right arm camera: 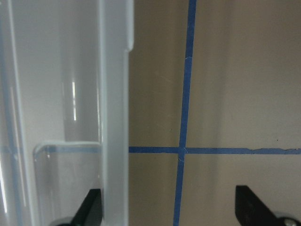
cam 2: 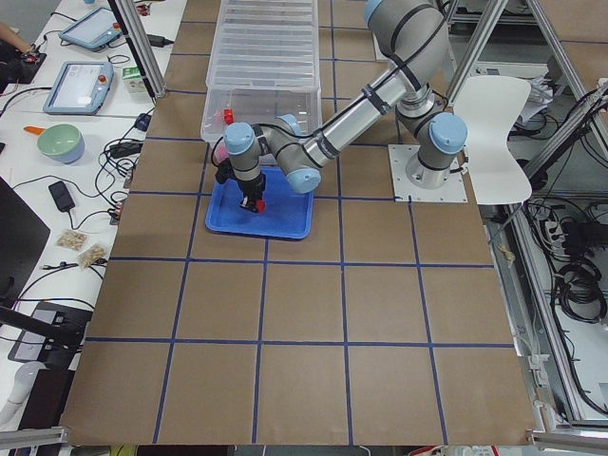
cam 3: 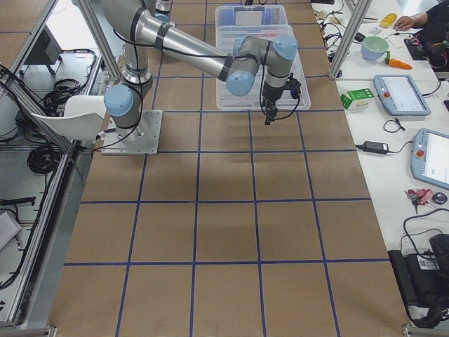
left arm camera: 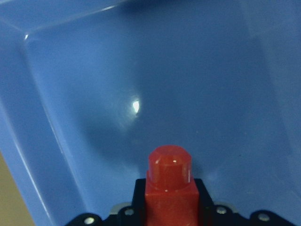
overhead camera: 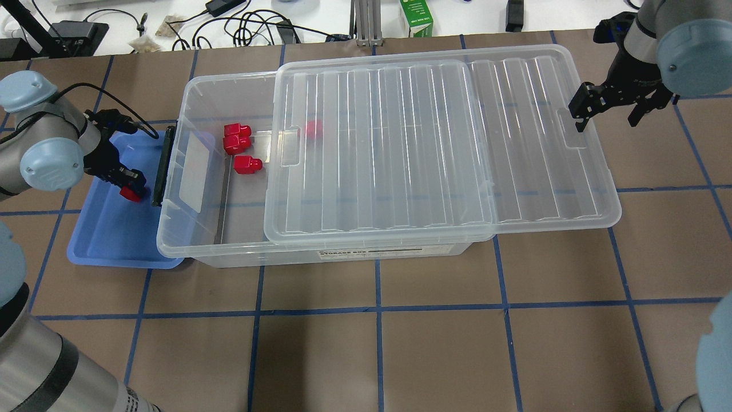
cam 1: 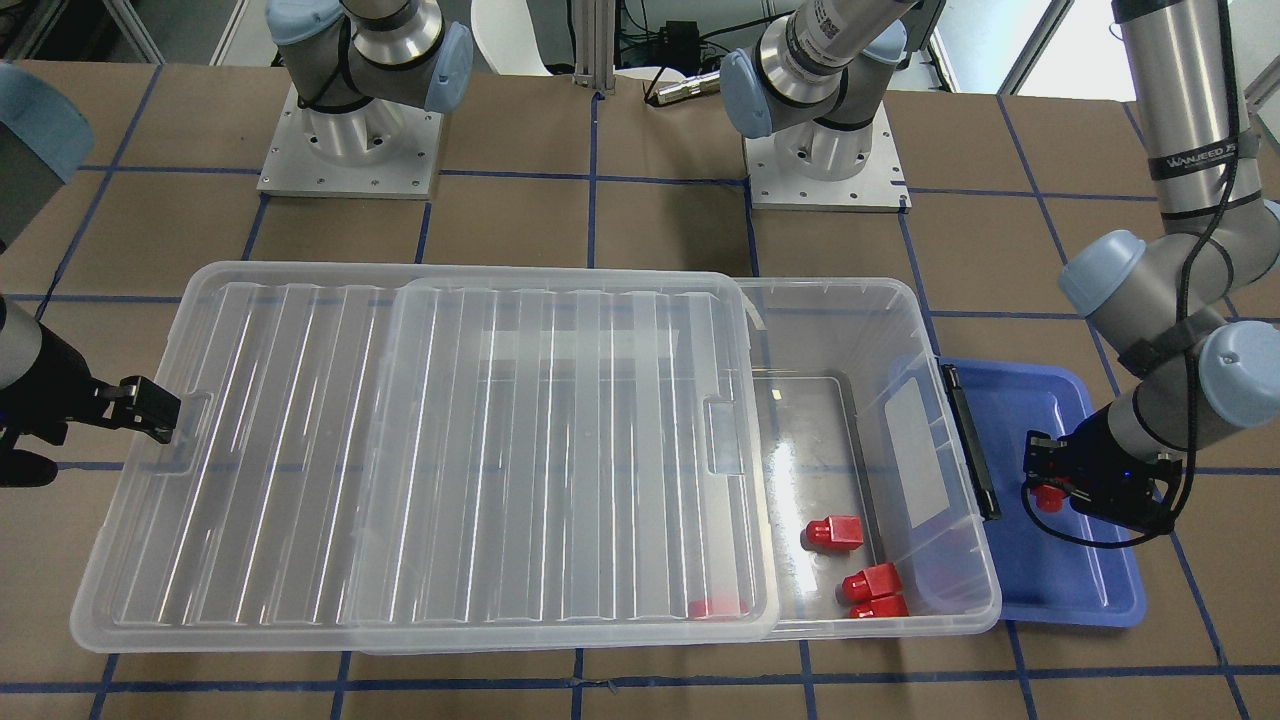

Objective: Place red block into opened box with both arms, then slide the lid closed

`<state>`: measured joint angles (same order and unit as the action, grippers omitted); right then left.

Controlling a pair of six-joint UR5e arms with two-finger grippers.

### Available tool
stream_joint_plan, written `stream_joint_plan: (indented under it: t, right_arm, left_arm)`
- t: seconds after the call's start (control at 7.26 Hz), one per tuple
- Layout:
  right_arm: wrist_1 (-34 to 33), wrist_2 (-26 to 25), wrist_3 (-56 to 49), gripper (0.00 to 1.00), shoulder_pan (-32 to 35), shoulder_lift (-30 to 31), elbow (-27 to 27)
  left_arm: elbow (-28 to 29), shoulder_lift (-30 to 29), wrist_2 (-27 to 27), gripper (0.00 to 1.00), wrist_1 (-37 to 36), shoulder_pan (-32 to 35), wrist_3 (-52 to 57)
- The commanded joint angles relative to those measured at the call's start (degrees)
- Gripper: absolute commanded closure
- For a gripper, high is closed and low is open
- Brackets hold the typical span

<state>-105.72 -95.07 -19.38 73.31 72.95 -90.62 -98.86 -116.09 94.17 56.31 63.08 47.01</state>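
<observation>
Left gripper point(overhead camera: 130, 184) clamped on red block point(overhead camera: 131, 194), over blue tray point(overhead camera: 108, 240). Lift above box point(overhead camera: 240, 254) wall, carry toward 3 o'clock (overhead view), and release short of lid point(overhead camera: 400, 149). Right gripper point(overhead camera: 606, 117) spread wide, straddling the lid's rim.

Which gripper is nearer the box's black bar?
Left. Left gripper, holding a red block, is beside the bar over the blue tray; right gripper is at the lid's far end.

red block point(overhead camera: 131, 194) in left tool point(overhead camera: 135, 185), lid point(overhead camera: 440, 143) ajar
</observation>
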Motion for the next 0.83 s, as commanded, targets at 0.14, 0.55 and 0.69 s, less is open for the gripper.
stream_joint_plan:
  t: [0.14, 0.55, 0.69]
  right_arm:
    - [0.5, 0.2, 0.0, 0.0, -0.2, 0.7, 0.3]
    - [7.3, 2.3, 2.1, 0.0, 0.6, 4.6, 2.9]
    - [11.0, 2.5, 4.3, 0.0, 0.6, 7.2, 4.2]
  left_arm:
    - [2.5, 7.4, 0.1, 0.96, 11.1, 1.6, -0.6]
    - [5.7, 13.3, -0.3, 0.96, 18.0, 9.0, -7.8]
    - [5.6, 15.2, -0.3, 0.96, 18.2, 12.7, -12.6]
